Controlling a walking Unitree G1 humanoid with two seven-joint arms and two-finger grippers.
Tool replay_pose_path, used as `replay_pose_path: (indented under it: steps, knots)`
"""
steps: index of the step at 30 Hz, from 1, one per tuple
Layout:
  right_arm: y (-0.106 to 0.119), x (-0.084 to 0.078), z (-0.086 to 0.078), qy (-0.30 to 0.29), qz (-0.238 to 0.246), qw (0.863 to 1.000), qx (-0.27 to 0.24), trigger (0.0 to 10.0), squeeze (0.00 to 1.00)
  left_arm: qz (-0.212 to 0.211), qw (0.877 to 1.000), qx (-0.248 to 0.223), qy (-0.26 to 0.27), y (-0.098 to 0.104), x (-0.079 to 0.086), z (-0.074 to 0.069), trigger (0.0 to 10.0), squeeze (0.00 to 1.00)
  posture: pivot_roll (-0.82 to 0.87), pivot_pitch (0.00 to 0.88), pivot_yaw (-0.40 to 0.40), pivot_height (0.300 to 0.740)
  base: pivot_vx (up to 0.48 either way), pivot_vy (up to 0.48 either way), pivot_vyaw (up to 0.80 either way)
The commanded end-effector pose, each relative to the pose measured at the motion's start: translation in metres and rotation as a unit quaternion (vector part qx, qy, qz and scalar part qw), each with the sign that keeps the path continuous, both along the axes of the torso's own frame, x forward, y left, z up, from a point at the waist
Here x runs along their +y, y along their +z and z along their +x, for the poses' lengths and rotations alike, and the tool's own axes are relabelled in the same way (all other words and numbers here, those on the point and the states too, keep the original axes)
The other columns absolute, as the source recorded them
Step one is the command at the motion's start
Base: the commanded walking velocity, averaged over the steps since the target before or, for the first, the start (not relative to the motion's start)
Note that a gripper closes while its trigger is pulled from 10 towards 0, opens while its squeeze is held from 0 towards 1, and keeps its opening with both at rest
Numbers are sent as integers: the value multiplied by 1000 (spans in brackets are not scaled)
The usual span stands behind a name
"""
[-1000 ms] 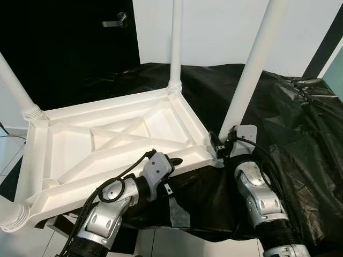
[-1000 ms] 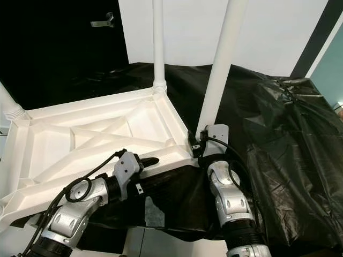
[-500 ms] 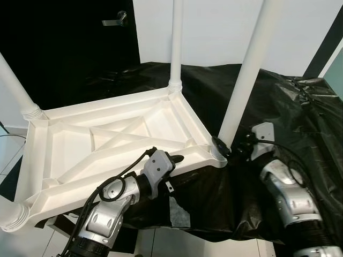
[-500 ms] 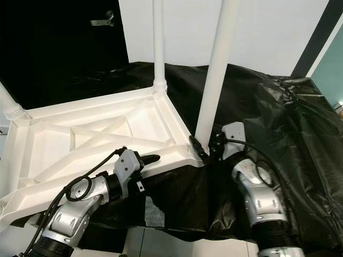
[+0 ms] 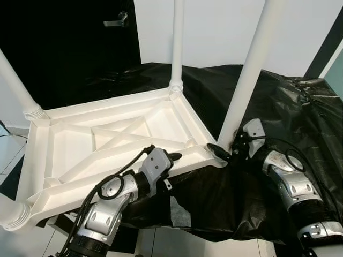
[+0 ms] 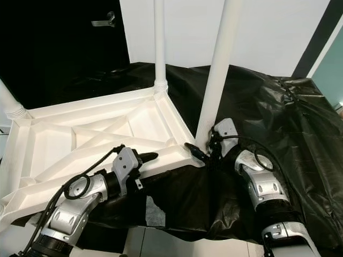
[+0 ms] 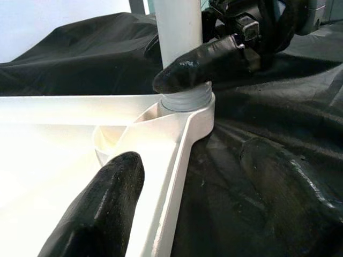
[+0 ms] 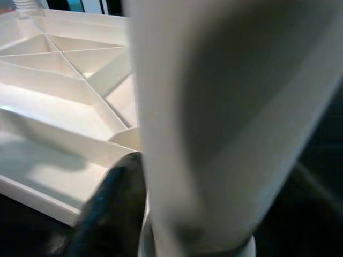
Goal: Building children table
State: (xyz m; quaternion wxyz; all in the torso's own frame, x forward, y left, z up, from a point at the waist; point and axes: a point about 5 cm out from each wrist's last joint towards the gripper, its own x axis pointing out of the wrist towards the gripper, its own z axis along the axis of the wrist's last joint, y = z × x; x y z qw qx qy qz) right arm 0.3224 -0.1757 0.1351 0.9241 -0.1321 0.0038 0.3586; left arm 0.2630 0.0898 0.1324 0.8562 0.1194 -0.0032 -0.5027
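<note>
The children's table top [image 5: 107,144] lies upside down, ribbed underside up, on a surface draped in black plastic sheet [image 5: 278,107], its near-left part overhanging the edge above the floor. Four white legs stand in its corner sockets: the near-right leg [image 5: 247,75] rises steeply from the corner closest to the right arm, the far leg [image 5: 177,43] stands at the back corner, a left leg [image 5: 16,85] leans out at the left side, and a fourth leg's collar [image 5: 12,214] shows at the near-left corner. The right gripper [image 5: 224,153] is placed at the base of the near-right leg, where its threaded collar meets the socket; one black finger [image 7: 206,61] lies against the leg just above the collar, seemingly closed around it, though the far finger is hidden behind the leg, so a firm clamp cannot be confirmed. This position suggests the leg is being turned or seated in its socket. The left gripper [image 5: 170,160] sits at the near rim of the table top, jaws parted and straddling the edge, one finger [image 7: 102,209] over the white underside and the other over the sheet. In my judgement it steadies the top against rotation. A dark door with a metal handle [image 5: 117,21] stands behind.
</note>
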Motion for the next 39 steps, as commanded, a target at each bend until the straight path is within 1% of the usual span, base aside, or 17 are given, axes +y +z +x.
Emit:
replay_pose_path:
  steps: [1, 10, 11, 15, 16, 18, 19, 20, 21, 23, 24, 25, 27, 28, 30, 35, 39]
  knots:
    - [1, 0, 1, 13, -13, 1000, 0, 0, 0, 6, 999, -2, 37, -2, 3, 5, 10000, 0, 65, 0, -31, 740, 0, 0, 0]
    - [-9, -4, -6, -4, 24, 1000, 19, 39, 0, 9, 999, -3, 36, -3, 1, 4, 10000, 0, 71, 0, -35, 740, 0, 0, 0]
    - [-12, -3, -6, -21, 20, 999, 21, 10000, 0, 9, 999, -2, 34, -3, 0, 3, 10000, 0, 69, 0, -34, 740, 0, 0, 0]
    - [-18, -2, -7, -59, -12, 998, 12, 10000, 0, 10, 999, -1, 31, -4, -1, 2, 10000, 0, 69, 0, -35, 740, 0, 0, 0]
    - [-20, 0, -9, -85, -12, 996, 8, 10000, 0, 9, 999, -2, 30, -4, -1, 2, 10000, 0, 71, 0, -37, 740, 0, 0, 0]
    - [-20, 0, -9, -85, -12, 996, 8, 10000, 0, 9, 999, -2, 30, -4, -1, 2, 10000, 0, 71, 0, -37, 740, 0, 0, 0]
    - [-22, 2, -11, -118, 1, 993, 6, 10000, 0, 9, 999, -2, 31, -3, -2, 3, 10000, 0, 71, 0, -35, 740, 0, 0, 0]
    - [-22, 2, -11, -118, 1, 993, 6, 10000, 0, 9, 999, -2, 31, -3, -2, 3, 10000, 0, 71, 0, -35, 740, 0, 0, 0]
    - [-27, 9, -15, -212, 38, 977, 9, 10000, 0, 8, 1000, -3, 30, -2, -2, 3, 10000, 0, 69, 0, -33, 740, 0, 0, 0]
    - [-27, 9, -15, -212, 38, 977, 9, 10000, 0, 8, 1000, -3, 30, -2, -2, 3, 10000, 0, 69, 0, -33, 740, 0, 0, 0]
    - [-28, 12, -17, -241, 45, 969, 8, 10000, 0, 8, 1000, -3, 29, -2, -2, 2, 10000, 0, 69, 0, -33, 740, 0, 0, 0]
    - [-28, 12, -17, -241, 45, 969, 8, 10000, 0, 8, 1000, -3, 29, -2, -2, 2, 10000, 0, 69, 0, -33, 740, 0, 0, 0]
    - [-32, 22, -21, -324, 68, 944, 13, 10000, 0, 8, 1000, -2, 28, -2, -1, 2, 10000, 0, 71, 0, -34, 740, 0, 0, 0]
    - [-32, 22, -21, -324, 68, 944, 13, 10000, 0, 8, 1000, -2, 28, -2, -1, 2, 10000, 0, 71, 0, -34, 740, 0, 0, 0]
    - [-32, 31, -22, -363, 86, 928, 17, 10000, 0, 9, 1000, -1, 28, -2, 0, 2, 10000, 0, 70, 0, -34, 740, 0, 0, 0]
    - [-27, 36, -21, -364, 99, 926, 15, 10000, 0, 9, 1000, -2, 27, -2, -1, 2, 10000, 0, 70, 0, -33, 740, 0, 0, 0]
    - [-23, 27, -21, -368, 96, 925, 5, 10000, 27, 9, 1000, -4, 29, -1, -1, 3, 10000, 0, 72, 0, -41, 740, 0, 0, 0]
